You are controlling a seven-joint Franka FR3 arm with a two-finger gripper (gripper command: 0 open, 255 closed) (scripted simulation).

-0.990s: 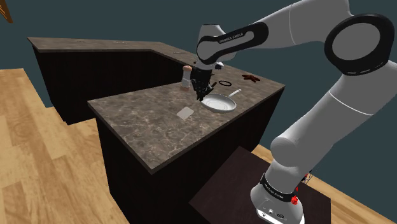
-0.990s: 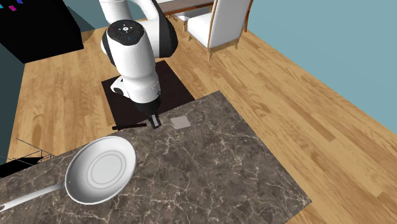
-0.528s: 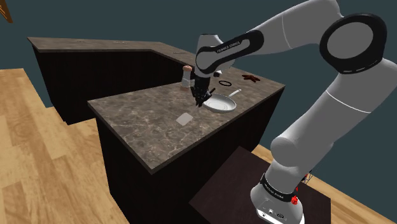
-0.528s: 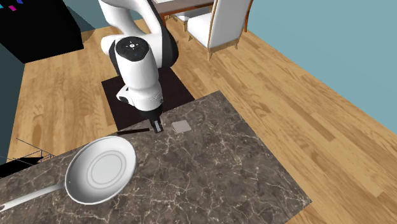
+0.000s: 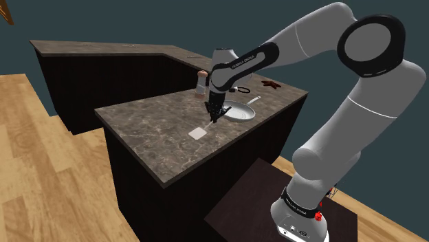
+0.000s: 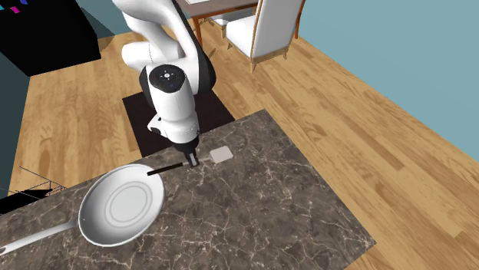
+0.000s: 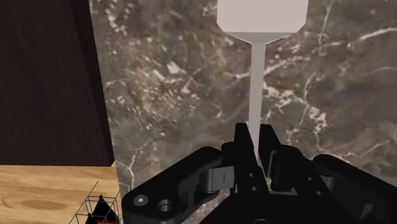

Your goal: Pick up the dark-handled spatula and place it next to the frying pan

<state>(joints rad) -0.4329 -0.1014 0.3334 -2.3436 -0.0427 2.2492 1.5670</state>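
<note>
The spatula has a pale square blade (image 6: 220, 154) and a dark handle (image 6: 164, 169). My gripper (image 6: 190, 159) is shut on it where handle and shaft meet. In the wrist view the black fingers (image 7: 242, 145) clasp the pale shaft (image 7: 256, 95), and the blade (image 7: 263, 16) lies ahead over the marble counter. The handle's free end reaches close to the rim of the white frying pan (image 6: 121, 204). In the shoulder view the gripper (image 5: 215, 114) hangs low just beside the pan (image 5: 238, 111), with the blade (image 5: 199, 132) toward the counter's front. Whether the spatula touches the counter I cannot tell.
The dark marble counter (image 5: 151, 137) ends near the blade in an edge with wood floor below. A shaker (image 5: 201, 82), a black ring (image 5: 243, 90) and a brown star-shaped thing (image 5: 272, 84) sit behind the pan. A white chair (image 6: 265, 31) stands far off; a wire rack (image 6: 31, 184) is beside the stand.
The gripper has carried the spatula in over the counter, lower and toward the pan; the handle end now lies near the pan's rim. The fingers stayed shut.
</note>
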